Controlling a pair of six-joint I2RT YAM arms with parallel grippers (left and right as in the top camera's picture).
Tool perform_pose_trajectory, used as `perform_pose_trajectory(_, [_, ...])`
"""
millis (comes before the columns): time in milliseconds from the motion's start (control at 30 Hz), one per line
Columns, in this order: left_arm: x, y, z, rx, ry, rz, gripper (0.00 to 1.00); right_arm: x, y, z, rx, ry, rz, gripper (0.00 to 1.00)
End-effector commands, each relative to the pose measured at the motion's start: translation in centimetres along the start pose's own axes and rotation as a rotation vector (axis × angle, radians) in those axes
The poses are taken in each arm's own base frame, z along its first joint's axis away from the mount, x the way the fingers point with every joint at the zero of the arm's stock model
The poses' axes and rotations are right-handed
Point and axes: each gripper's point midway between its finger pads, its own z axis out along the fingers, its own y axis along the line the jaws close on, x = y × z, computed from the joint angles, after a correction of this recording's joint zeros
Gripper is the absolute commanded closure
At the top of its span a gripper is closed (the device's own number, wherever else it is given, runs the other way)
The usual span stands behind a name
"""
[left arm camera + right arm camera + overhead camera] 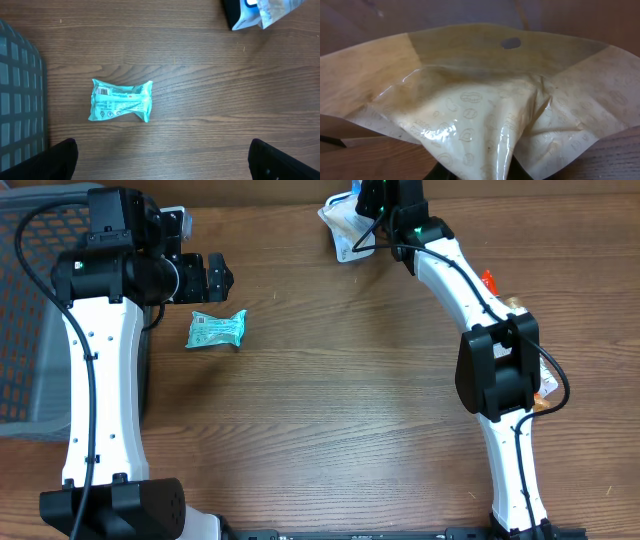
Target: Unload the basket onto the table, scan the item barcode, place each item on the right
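Grey mesh basket (20,330) stands far left, then the left gripper (212,277), its jaws spread wide and empty, near the teal packet (215,330) lying flat on the wooden table (350,400), and the right gripper (365,215) pinching a crumpled opaque pouch (480,120).

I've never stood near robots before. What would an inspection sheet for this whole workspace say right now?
Surface: wooden table, no spills seen.
Job's things: teal packet lying flat and untouched, with what looks like a barcode at one end; opaque pouch near the far edge.
Clutter: orange items at the right edge, partly hidden.
Grippers: left gripper wide open above the teal packet; right gripper pinching the opaque pouch.
Cables: black cable looping along the left arm, another beside the right arm.
Surroundings: dark mesh basket at the left.
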Motion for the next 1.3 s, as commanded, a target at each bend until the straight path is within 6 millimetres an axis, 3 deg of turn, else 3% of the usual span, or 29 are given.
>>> perform_pose_trajectory(0, [-0.5, -0.3, -0.4, 0.002, -0.018, 0.004, 0.0, -2.4, -0.3, -0.4, 0.005, -0.059, 0.037, 0.87])
perform_pose_trajectory(233, [-0.5, -0.3, -0.4, 0.001, -0.018, 0.004, 0.0, -0.1, -2.1, 1.1, 0.046, -0.019, 0.049, 0.89])
perform_pose_trajectory(500, [-0.5, -0.3, -0.4, 0.002, -0.018, 0.004, 0.0, -1.1, -2.8, 1.3, 0.051, -0.06, 0.091, 0.92])
perform_pose_trajectory(767, [-0.5, -0.3, -0.4, 0.002, -0.018, 0.004, 0.0, 0.5, -3.8, 2.2, 0.074, -0.034, 0.094, 0.93])
perform_pose_trajectory(1133, [-0.5, -0.3, -0.4, 0.002, -0.018, 0.004, 0.0, 0.6, -3.5, 2.2, 0.061, -0.028, 0.092, 0.94])
perform_pose_trajectory(1267, [-0.5, -0.3, -0.4, 0.002, -0.018, 0.004, 0.0, -0.4, -1.6, 1.1, 0.0, -0.007, 0.083, 0.96])
